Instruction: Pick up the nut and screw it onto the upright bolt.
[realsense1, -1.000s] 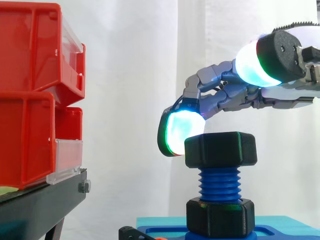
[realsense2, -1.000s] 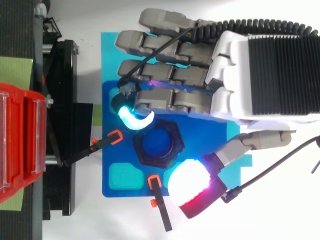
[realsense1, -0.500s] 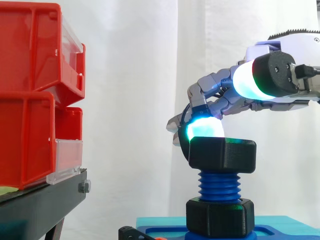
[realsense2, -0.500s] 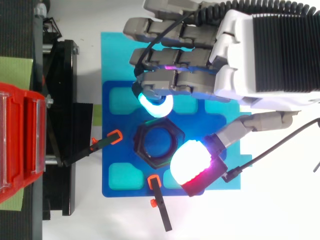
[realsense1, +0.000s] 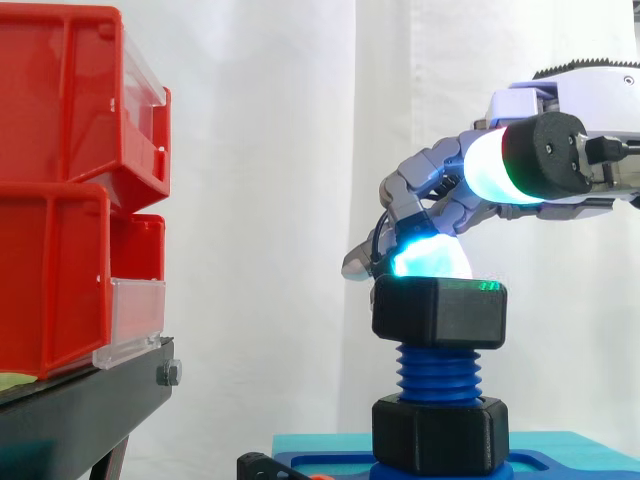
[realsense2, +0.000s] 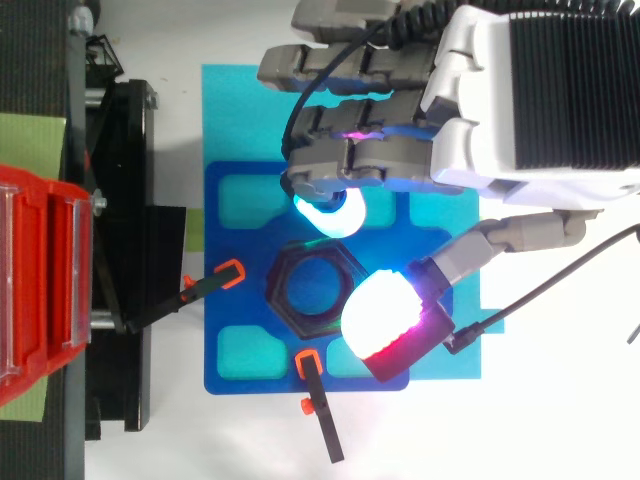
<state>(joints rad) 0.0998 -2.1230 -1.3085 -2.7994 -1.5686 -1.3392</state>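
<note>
A black hex nut (realsense1: 438, 312) sits on the top threads of the upright blue bolt (realsense1: 438, 372), above a second black hex collar (realsense1: 440, 435) at the bolt's foot. From above, the nut (realsense2: 318, 292) is a ring over the blue base plate (realsense2: 240, 370). My hand (realsense2: 520, 100) reaches in from the right with its fingers curled. One glowing cyan fingertip (realsense2: 330, 212) lies against the nut's far edge. The thumb pad (realsense1: 495, 165) hovers above the nut's near right corner, clear of it.
Stacked red bins (realsense1: 60, 200) on a black stand (realsense1: 80, 400) are at the left, apart from the bolt. Two black clamps with orange tips (realsense2: 228, 272) (realsense2: 308, 362) hold the blue plate, which lies on a teal mat (realsense2: 225, 110).
The curled fingertip has swept from the nut's left side round to its far edge. The nut has turned and sits slightly lower on the threads. The thumb has shifted toward the far side.
</note>
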